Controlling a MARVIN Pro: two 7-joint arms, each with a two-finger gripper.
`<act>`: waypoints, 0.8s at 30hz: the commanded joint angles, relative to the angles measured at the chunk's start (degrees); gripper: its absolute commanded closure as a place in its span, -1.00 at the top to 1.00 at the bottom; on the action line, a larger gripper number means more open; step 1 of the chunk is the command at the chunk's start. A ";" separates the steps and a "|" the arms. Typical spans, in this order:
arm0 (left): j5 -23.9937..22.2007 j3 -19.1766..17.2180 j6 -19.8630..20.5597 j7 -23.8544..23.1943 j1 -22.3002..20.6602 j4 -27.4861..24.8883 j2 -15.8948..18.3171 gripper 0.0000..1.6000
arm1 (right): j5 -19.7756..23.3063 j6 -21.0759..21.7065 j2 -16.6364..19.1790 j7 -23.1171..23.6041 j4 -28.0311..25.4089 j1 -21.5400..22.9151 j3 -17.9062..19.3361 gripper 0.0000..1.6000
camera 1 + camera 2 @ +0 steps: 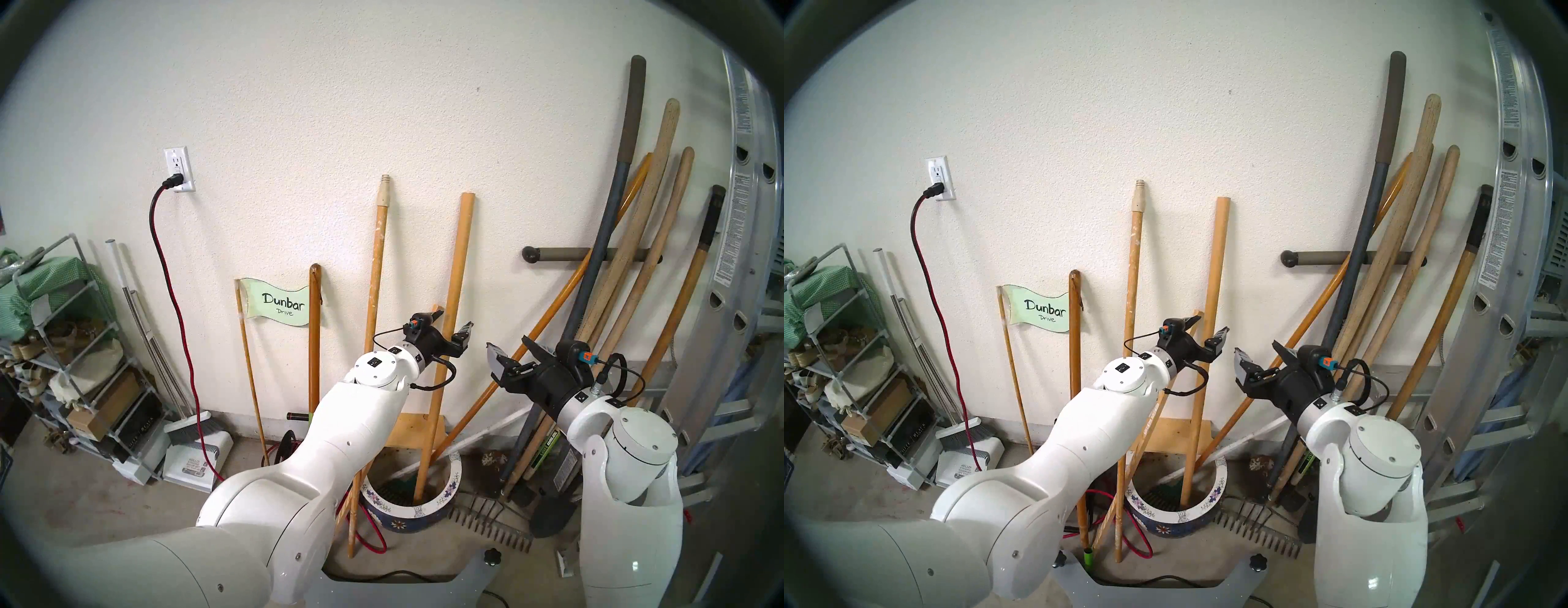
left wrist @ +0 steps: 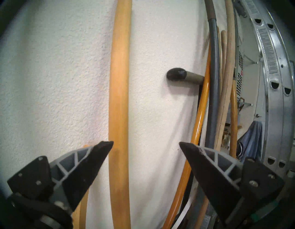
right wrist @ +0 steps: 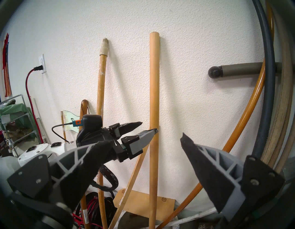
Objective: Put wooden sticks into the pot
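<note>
My left tool [image 1: 450,322] stood wide apart, holding nothing; my right tool [image 1: 511,349] was apart too. Below sat the pot [image 1: 441,496], with the round dowel [image 1: 456,276] standing in it. The speckled pole [image 1: 377,271] stood on the floor beside it. It looked stiff and light, so I would grab mid-shaft. A red cord [image 1: 169,293] and a rake [image 1: 492,526] lay near.

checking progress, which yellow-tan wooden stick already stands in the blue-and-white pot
The plain round dowel: its foot is inside the blue-and-white ceramic pot; the speckled cream-tipped pole stands outside.
</note>
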 commanded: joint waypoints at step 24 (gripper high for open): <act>-4.70 -2.25 2.24 -1.78 19.50 -27.82 5.35 1.00 | -0.03 0.02 0.07 0.01 -0.03 0.00 0.01 1.00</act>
